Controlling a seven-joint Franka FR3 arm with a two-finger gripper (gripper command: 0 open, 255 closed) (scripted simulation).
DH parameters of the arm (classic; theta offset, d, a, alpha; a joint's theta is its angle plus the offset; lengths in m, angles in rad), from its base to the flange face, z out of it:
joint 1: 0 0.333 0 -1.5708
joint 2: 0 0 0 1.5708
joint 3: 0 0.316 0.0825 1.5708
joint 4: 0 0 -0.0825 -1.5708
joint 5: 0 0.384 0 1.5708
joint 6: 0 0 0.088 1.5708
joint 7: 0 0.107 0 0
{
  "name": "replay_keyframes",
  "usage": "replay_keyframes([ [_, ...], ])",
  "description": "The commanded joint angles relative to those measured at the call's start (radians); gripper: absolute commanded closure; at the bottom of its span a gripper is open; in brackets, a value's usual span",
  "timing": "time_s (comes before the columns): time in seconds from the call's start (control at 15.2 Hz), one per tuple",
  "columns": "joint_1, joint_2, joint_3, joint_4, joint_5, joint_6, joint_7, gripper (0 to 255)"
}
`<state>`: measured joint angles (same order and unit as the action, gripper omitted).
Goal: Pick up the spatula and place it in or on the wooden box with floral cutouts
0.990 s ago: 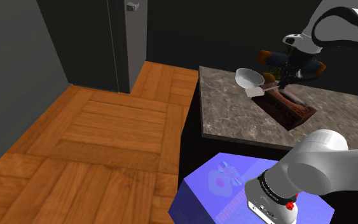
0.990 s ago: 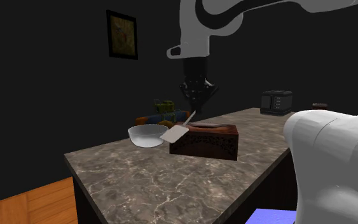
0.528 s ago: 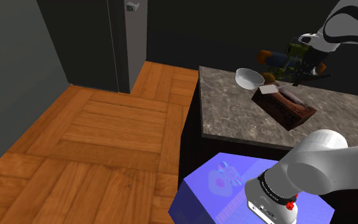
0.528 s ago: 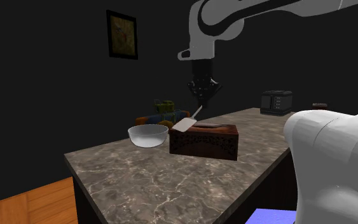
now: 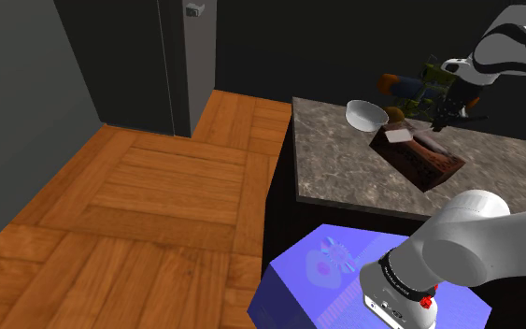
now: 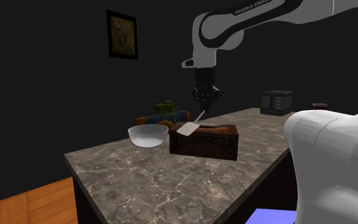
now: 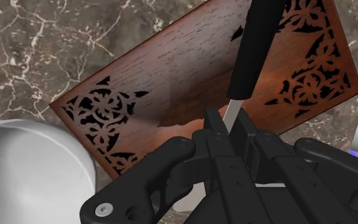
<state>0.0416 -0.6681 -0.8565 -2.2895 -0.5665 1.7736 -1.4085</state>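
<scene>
The hand (image 6: 203, 109) clasps the spatula (image 6: 187, 128) over the box (image 6: 206, 145), blade near its top; seemingly only release remains.

You count:
- One gripper (image 7: 229, 125), two black fingers (image 7: 214, 132).
- One spatula (image 7: 254, 48), shaft clasped between jaws.
- One wooden box (image 7: 171, 79) with floral cutouts, right beneath jaws.
- One white bowl (image 6: 148, 135), just beside box, near jaws.
- One dark toaster-like appliance (image 6: 276, 102), well apart from jaws.
- One framed picture (image 6: 121, 34) on wall.
- Coloured items (image 6: 161, 116) behind bowl: you cannot tell how many.
</scene>
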Motion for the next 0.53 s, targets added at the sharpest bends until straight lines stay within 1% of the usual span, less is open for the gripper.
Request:
replay_keyframes([
  [0.0,0.001,0.004,-0.014,-0.018,-0.007,0.025,0.001,255],
  [0.46,0.004,0.021,-0.064,-0.090,-0.035,0.118,0.013,255],
])
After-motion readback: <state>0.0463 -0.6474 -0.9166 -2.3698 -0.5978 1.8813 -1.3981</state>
